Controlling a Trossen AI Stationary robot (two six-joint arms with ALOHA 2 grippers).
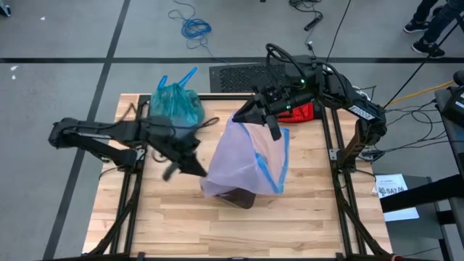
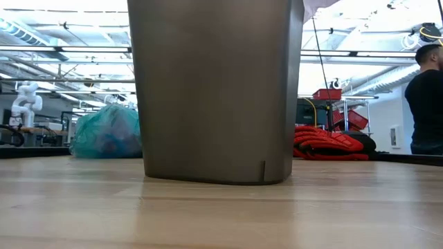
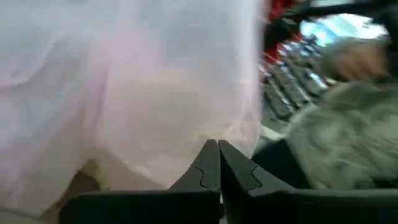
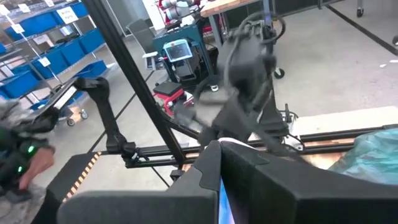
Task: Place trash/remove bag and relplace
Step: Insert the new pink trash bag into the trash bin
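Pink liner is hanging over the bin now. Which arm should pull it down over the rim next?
Probably the left. Its tool, shut, sits low against the pink liner's side near the bin. The right tool is shut on the liner's top edge, holding it up, so it looks better kept there.

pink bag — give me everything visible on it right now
The pale pink bag is thin, translucent plastic with a blue strip running down one side. It hangs draped over the dark bin, covering its top; the bin's side shows bare below. The right claw is shut on its top edge, holding it up. The left claw, shut, sits against its lower side; the left wrist view shows the film right at the fingertips.
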